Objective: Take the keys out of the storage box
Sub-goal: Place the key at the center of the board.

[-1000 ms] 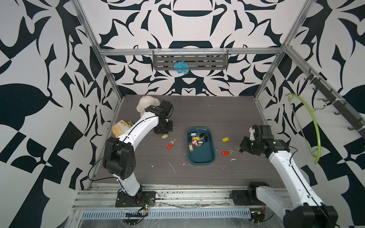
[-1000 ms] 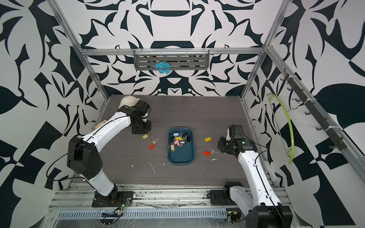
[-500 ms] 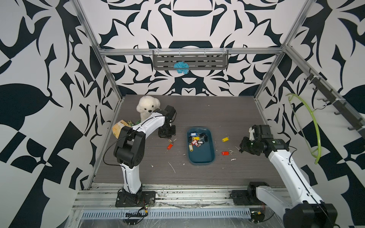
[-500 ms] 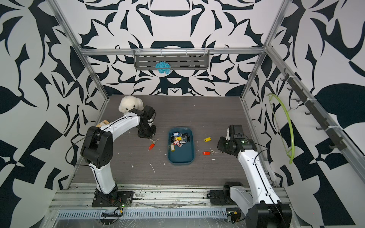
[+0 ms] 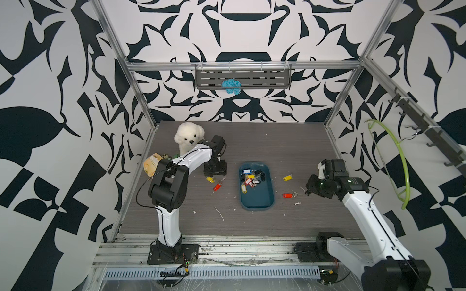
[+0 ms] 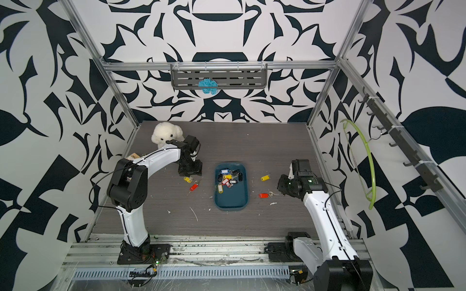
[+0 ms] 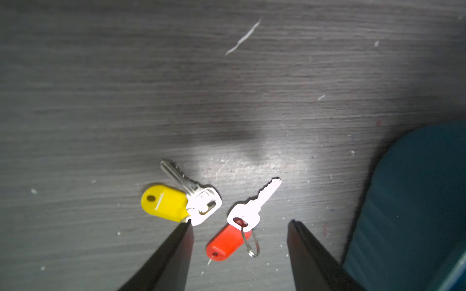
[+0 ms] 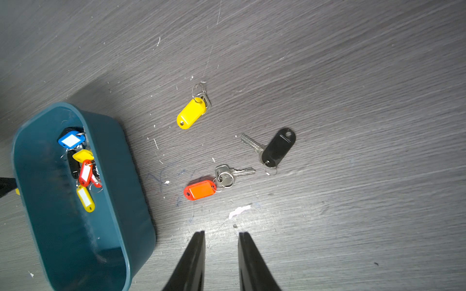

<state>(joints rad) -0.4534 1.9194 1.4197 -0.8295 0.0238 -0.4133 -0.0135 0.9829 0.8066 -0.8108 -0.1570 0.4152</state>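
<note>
Top view: storage box [image 5: 257, 200] centre frame, keys [image 5: 249, 180] heaped in upper half.
Left wrist: left gripper [image 7: 239, 224] spread, empty, over red-tag key [image 7: 227, 243] on table [image 7: 227, 100].
Right wrist: right gripper [image 8: 220, 233] slightly parted, empty.
Judged: drop-off step; next, reach into box, pinch one tag.

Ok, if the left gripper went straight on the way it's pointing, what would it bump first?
Probably the red-tagged key: it lies on the table right between the open jaws of the left gripper, which points down. One jaw might clip the yellow-tagged key too; depth is hard to judge.
</note>
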